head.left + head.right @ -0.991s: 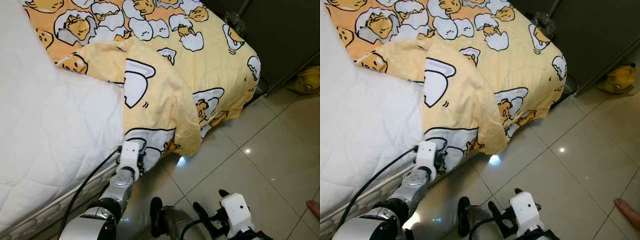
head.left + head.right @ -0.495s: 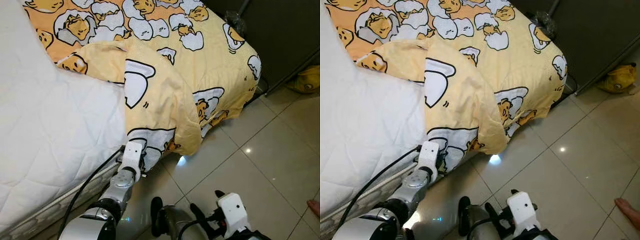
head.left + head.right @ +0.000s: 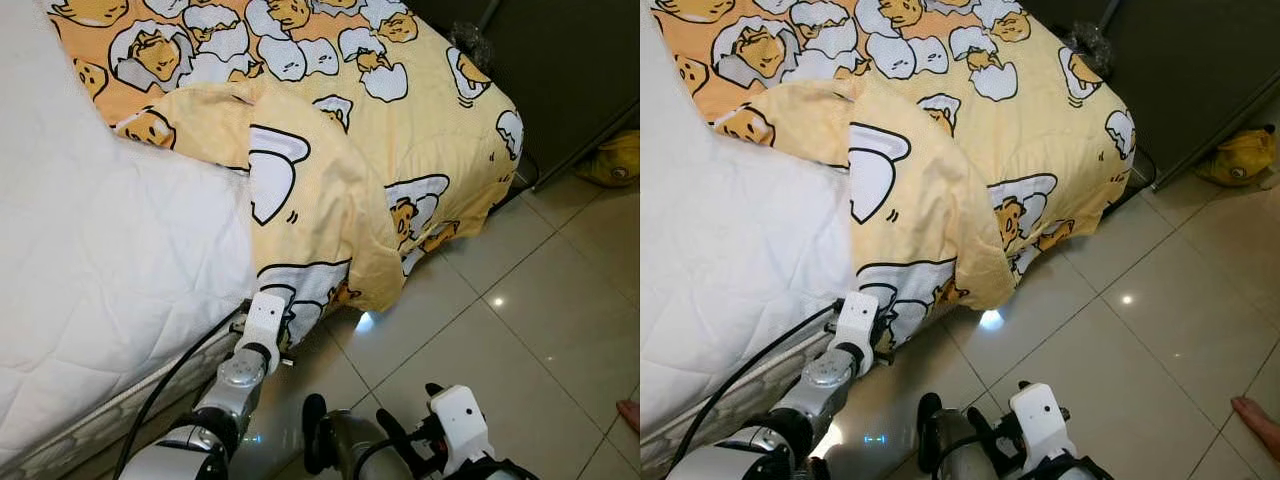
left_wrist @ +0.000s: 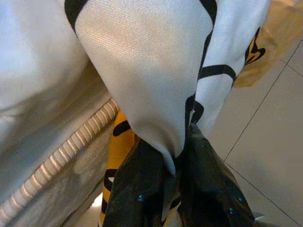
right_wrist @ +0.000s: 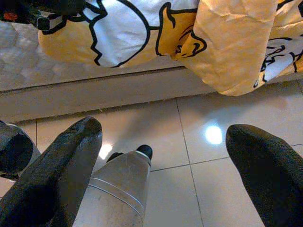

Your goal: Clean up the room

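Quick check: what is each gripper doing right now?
Left gripper: shut on the hanging corner of the yellow blanket.
Right gripper: open, holding nothing, above the tiled floor.

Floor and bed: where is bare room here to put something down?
The tiled floor lies bare between the blanket's hanging edge and the dark cabinet. The white mattress is bare left of the yellow blanket. It is crowded at the bed's edge, where the left gripper pinches the blanket; the right gripper hangs open low.
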`<state>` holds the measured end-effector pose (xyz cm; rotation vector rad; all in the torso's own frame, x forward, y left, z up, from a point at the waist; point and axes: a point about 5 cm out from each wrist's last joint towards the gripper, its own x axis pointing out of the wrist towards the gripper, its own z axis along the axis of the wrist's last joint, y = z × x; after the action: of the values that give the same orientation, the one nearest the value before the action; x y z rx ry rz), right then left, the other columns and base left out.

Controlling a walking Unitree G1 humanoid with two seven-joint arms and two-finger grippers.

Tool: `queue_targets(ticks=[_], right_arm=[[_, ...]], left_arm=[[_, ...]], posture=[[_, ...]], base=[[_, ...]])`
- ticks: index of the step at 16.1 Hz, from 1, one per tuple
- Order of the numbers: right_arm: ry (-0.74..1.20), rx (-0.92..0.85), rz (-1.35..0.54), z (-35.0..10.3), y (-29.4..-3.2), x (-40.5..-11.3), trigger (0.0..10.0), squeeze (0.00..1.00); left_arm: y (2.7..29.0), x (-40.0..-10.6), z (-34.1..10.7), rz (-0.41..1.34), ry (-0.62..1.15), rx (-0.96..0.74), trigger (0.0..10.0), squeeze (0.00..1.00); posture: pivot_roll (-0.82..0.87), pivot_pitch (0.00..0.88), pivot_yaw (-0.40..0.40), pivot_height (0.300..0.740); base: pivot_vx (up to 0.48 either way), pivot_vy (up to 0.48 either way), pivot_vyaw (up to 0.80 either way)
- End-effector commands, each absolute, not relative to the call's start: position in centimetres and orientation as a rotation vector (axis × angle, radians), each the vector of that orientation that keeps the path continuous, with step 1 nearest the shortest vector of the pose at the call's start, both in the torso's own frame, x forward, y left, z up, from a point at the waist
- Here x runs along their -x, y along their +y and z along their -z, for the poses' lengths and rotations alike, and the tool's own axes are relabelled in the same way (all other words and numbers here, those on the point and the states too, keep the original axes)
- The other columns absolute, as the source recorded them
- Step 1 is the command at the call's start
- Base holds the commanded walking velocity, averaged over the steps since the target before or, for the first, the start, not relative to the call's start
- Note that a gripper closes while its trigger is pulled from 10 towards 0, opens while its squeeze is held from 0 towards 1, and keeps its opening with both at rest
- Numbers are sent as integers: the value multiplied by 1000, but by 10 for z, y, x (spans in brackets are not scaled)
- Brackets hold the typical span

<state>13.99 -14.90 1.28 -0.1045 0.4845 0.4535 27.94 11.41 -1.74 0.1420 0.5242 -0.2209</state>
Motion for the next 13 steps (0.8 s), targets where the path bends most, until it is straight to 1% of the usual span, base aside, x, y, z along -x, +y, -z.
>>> queue_targets(ticks=[1, 6, 10, 13], right_arm=[[515, 103, -449, -8, -153, -135, 10000, 0], [517, 105, -458, -7, -153, -137, 10000, 0], [532, 105, -477, -6, -154, -135, 10000, 0], [541, 102, -482, -4, -156, -135, 10000, 0]], left_arm=[[109, -272, 24, 237, 549, -119, 10000, 0], [104, -264, 29, 268, 568, -127, 10000, 0], [82, -251, 33, 528, 550, -186, 10000, 0], [72, -242, 35, 668, 546, -215, 10000, 0]], posture=[[-139, 219, -154, 740], [-142, 221, -157, 740], [-143, 227, -161, 740], [-138, 231, -161, 740]], base=[[0, 0, 0], [-331, 0, 0], [0, 0, 0], [0, 0, 0]])
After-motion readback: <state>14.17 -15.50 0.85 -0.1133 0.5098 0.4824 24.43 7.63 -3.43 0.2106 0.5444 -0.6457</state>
